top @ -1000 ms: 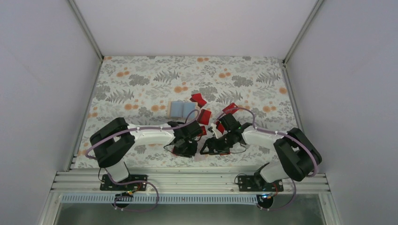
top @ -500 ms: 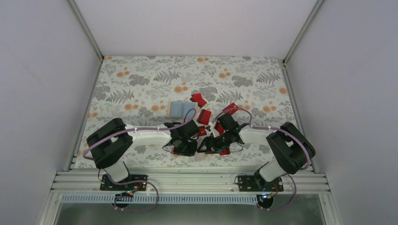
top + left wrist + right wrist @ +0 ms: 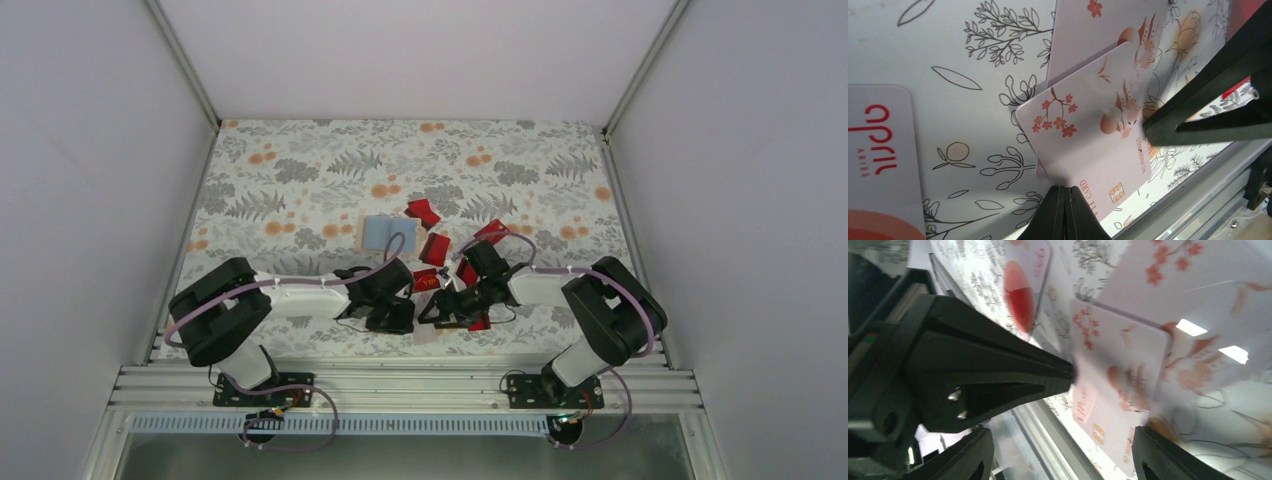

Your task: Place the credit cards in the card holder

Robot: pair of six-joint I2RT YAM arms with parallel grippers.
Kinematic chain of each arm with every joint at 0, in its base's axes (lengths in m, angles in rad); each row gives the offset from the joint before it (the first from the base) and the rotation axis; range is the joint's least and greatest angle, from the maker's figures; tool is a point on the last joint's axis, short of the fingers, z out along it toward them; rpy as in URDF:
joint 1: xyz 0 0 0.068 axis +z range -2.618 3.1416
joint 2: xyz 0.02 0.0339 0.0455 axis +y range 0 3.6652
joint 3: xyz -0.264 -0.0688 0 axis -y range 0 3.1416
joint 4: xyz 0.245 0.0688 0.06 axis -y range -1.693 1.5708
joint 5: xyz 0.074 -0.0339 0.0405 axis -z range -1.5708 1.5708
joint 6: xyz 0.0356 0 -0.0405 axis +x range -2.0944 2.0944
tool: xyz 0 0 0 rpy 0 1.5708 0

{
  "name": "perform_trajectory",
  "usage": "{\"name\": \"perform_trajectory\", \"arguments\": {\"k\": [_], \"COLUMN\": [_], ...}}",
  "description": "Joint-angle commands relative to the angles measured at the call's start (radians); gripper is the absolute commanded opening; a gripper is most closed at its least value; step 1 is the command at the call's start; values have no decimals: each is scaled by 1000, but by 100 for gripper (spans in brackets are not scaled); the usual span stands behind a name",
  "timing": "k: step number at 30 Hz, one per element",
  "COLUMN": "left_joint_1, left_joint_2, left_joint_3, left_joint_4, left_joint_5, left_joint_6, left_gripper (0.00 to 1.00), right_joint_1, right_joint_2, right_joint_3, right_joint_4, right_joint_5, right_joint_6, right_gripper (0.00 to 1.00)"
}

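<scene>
The left tool (image 3: 1065, 212) pinches a pale card (image 3: 1083, 135); right tool (image 3: 1062, 440) gapes wide.

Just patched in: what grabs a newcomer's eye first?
Both arms meet at the near centre of the table over a pale blossom card: the left tool, shut, at one edge, the right tool, open, at another. Beyond them, red cards lie scattered beside the open, blue-lined card holder.

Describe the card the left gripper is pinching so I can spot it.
Near the table's front edge, the left gripper pinches a pale pinkish card askew atop a second pale card. It lies uppermost, blossom sprig and gold chip showing; other neighbours are red cards and a white 'april' card.
</scene>
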Motion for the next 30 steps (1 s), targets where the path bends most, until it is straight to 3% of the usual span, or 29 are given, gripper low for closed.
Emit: {"name": "perform_trajectory", "arguments": {"k": [1, 13, 15, 18, 20, 30], "left_joint_1": [-1, 34, 37, 36, 31, 39], "left_joint_2": [54, 33, 30, 6, -15, -62], "left_joint_3": [-95, -115, -103, -45, -8, 37], "left_joint_4": [-3, 29, 4, -108, -183, -224], "left_joint_5": [-23, -5, -21, -82, -129, -229], "left_joint_6": [-3, 37, 46, 66, 71, 85], "left_gripper": [2, 2, 2, 2, 2, 2], "right_joint_1": [17, 17, 18, 16, 17, 18], "right_joint_2": [-6, -62, -63, -70, -84, -115], "right_joint_3": [3, 89, 137, 231, 244, 160], "right_joint_4": [54, 9, -127, -375, -432, -349], "right_joint_5": [-107, -208, -111, 178, 313, 379], "right_joint_6": [29, 30, -40, -149, -164, -91], "right_gripper": [70, 70, 69, 70, 70, 70]}}
